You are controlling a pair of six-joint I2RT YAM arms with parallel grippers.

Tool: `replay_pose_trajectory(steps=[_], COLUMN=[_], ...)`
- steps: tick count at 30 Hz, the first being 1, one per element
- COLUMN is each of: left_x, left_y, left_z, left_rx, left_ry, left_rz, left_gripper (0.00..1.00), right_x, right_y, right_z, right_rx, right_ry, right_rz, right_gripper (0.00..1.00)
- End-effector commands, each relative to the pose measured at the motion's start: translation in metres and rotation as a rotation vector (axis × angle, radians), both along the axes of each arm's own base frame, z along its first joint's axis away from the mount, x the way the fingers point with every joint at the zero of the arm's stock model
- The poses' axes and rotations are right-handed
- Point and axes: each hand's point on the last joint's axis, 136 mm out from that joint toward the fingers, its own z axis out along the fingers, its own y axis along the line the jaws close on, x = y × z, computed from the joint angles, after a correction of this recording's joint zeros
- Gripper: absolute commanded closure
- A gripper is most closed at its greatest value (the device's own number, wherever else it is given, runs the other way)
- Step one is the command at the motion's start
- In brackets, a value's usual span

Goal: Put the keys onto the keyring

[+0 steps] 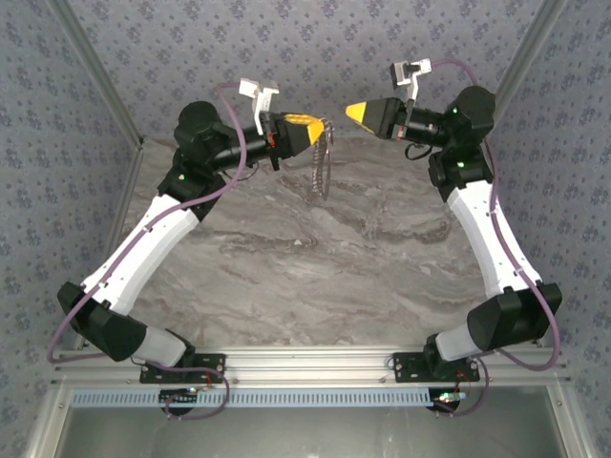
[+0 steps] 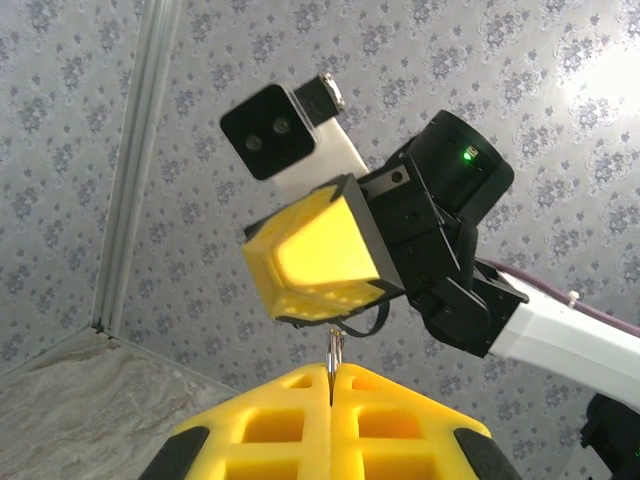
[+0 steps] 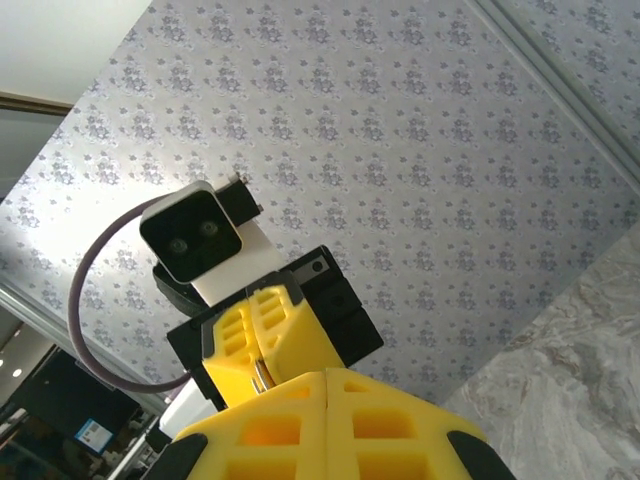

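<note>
Both arms are raised over the far part of the table with their yellow jaws nearly tip to tip. My left gripper (image 1: pixel 323 129) (image 2: pixel 332 374) is shut on the keyring (image 1: pixel 325 164), a thin grey loop that hangs below the jaws. Its edge pokes out of the closed tips (image 2: pixel 334 352). My right gripper (image 1: pixel 349 113) (image 3: pixel 327 373) is shut a short gap to the right. A thin dark curved cable (image 2: pixel 368 324) shows under its wrist. The right wrist view shows the left gripper (image 3: pixel 256 362) with the metal ring (image 3: pixel 260 378) in it.
The grey marbled table (image 1: pixel 315 258) lies below both arms. Patterned walls close in the back and sides, with metal corner posts (image 1: pixel 95 76) on the left and on the right (image 1: pixel 523 57). The arm bases sit on the rail at the near edge (image 1: pixel 305 367).
</note>
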Motion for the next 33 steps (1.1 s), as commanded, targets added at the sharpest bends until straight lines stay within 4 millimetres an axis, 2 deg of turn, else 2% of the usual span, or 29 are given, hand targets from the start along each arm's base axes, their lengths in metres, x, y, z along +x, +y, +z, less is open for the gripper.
replay_pose_trajectory(steps=[1, 5, 13, 20, 25, 33], left_x=[-0.024, -0.023, -0.020, -0.017, -0.017, -0.017], left_y=[0.010, 0.010, 0.010, 0.009, 0.009, 0.009], left_z=[0.038, 0.038, 0.036, 0.036, 0.035, 0.035], left_rx=[-0.061, -0.064, -0.060, -0.057, -0.056, -0.056], left_ry=[-0.111, -0.111, -0.113, -0.114, -0.114, -0.119], left_rz=[-0.033, -0.023, -0.005, -0.001, 0.000, 0.002], left_gripper=[1.00, 1.00, 1.00, 1.00, 1.00, 1.00], right_x=[-0.010, -0.004, -0.014, -0.026, -0.027, -0.030], right_y=[0.003, 0.003, 0.001, 0.021, 0.030, 0.023], right_z=[0.019, 0.015, 0.018, -0.003, -0.020, -0.044], right_rx=[0.031, 0.054, 0.091, 0.016, -0.061, -0.126], right_ry=[-0.054, -0.020, -0.022, -0.009, 0.008, 0.048], right_rz=[0.044, 0.028, 0.003, -0.026, -0.054, -0.078], right_gripper=[1.00, 0.98, 0.66, 0.45, 0.43, 0.45])
